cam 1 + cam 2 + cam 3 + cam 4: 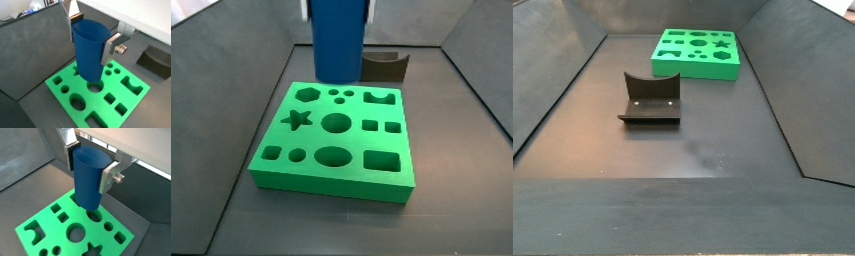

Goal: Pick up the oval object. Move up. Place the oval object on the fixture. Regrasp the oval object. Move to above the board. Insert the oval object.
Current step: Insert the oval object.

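In both wrist views my gripper [91, 36] [89, 165] is shut on the oval object [88, 55] [87, 180], a smooth blue peg held upright, one silver finger on each side near its top. The peg hangs above the green board [59, 81] [48, 224], and its lower end hides part of the board's cut-outs. A side view shows the peg [338, 40] over the far edge of the board [331, 184], its top cut off by the frame. The dark notched fixture [385, 68] [651, 100] stands apart on the floor, with nothing in it. In a side view the board [700, 68] shows without gripper or peg.
Dark sloping walls [560, 70] enclose the grey floor [700, 150] on all sides. The board lies near one end of the bin, with the fixture just beyond it.
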